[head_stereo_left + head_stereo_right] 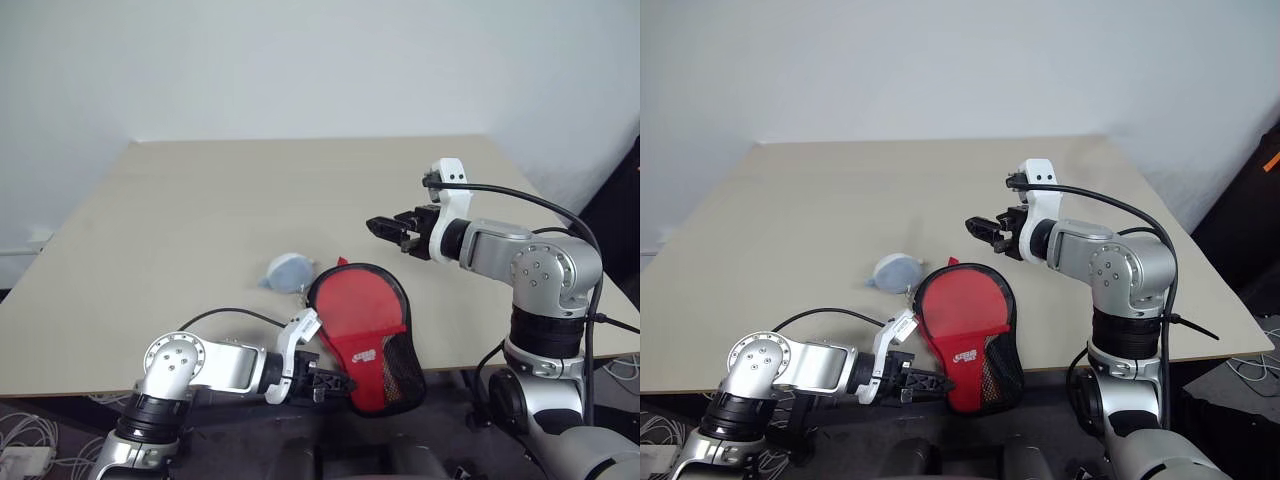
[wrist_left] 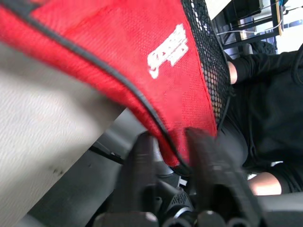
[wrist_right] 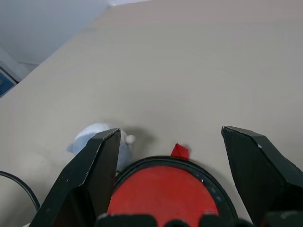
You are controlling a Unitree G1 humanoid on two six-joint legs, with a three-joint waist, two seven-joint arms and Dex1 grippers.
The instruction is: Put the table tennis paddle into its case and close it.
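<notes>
1. Left eye view shows the case (image 1: pixel 362 335) lying at the near table (image 1: pixel 200 220) edge, its black mesh end hanging past the edge. The left gripper (image 1: pixel 322 383) sits at that overhanging end; in the left wrist view its fingers (image 2: pixel 142 156) straddle the black edging with a gap around it, so whether they grip is unclear.
2. The right gripper (image 1: pixel 385 227) hovers over the table beyond the case, jaws wide apart and empty.
3. A red round face shows inside the black rim from the right wrist view; whether that is the table tennis paddle or just fabric, I cannot tell.
4. Risk: with so much overhang and a loose hold, the case could slide off the edge.
5. Risk: the small grey-blue round item (image 1: pixel 290 271), just beside the case's far end, may get knocked when the right gripper descends.
6. Writing: a white logo (image 2: pixel 167 50) marks the red fabric; its letters are unreadable.
</notes>
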